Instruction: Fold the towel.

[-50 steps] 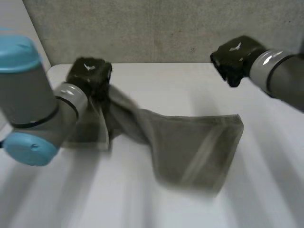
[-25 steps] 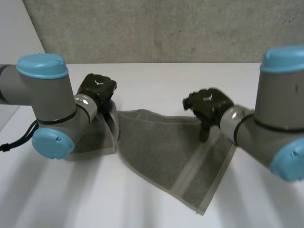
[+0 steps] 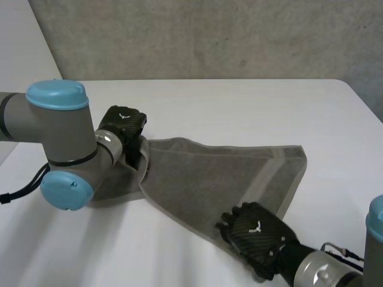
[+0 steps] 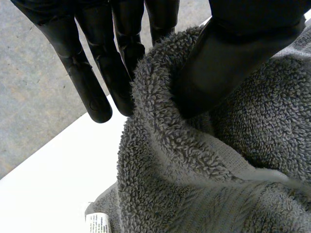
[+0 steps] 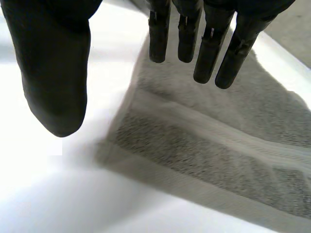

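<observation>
A grey towel (image 3: 209,179) lies spread on the white table (image 3: 239,101), its left end bunched and lifted. My left hand (image 3: 122,122) is at that left end. Its thumb (image 4: 228,53) presses a fold of the towel (image 4: 204,170) against its fingers (image 4: 97,63), so it is shut on the cloth. My right hand (image 3: 254,230) hovers at the towel's near corner by the front of the table. In the right wrist view its fingers (image 5: 209,34) are straight and apart from the thumb (image 5: 53,73), above the striped border of the towel (image 5: 218,141), holding nothing.
A grey concrete wall (image 3: 209,36) stands behind the table's far edge. The table's right edge (image 3: 359,101) runs well away from the towel's far corner. A small white label (image 4: 98,223) hangs from the towel's hem beneath my left hand.
My right arm has swung from the far right, across the towel, down to its near corner. The left hand has kept its hold on the bunched end, and the towel now lies flatter.
</observation>
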Robot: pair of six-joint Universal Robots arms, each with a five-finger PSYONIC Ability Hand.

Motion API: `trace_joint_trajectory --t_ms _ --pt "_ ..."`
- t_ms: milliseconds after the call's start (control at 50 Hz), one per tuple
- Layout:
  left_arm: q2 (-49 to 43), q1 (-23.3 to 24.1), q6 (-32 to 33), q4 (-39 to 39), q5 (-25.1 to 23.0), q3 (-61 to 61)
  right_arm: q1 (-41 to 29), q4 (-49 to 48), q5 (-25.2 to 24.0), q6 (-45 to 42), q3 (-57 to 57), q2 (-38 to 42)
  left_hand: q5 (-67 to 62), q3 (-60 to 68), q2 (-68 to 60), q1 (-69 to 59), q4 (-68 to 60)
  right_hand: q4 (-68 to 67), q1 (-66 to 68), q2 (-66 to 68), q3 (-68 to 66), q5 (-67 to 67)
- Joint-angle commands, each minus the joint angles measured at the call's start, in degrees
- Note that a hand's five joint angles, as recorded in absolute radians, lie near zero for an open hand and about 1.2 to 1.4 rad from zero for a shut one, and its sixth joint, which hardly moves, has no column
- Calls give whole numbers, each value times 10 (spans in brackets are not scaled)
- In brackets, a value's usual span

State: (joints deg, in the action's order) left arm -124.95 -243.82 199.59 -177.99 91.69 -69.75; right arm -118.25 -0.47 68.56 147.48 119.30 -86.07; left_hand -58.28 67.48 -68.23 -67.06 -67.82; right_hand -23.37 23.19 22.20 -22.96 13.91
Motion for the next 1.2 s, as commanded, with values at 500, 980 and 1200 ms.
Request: trace_joint_trajectory --t_ms 500,980,1200 --pt "3 5 -15 0 1 -13 42 -73 -45 -78 37 45 10 -2 10 -2 6 -57 59 69 -61 52" --pt "1 6 -17 0 1 -14 38 -103 -44 -96 22 89 12 -4 12 0 7 -131 133 143 -135 126" --pt "3 6 -17 -5 1 -22 38 -108 -41 -96 18 100 14 -6 13 2 9 -163 165 175 -167 158"
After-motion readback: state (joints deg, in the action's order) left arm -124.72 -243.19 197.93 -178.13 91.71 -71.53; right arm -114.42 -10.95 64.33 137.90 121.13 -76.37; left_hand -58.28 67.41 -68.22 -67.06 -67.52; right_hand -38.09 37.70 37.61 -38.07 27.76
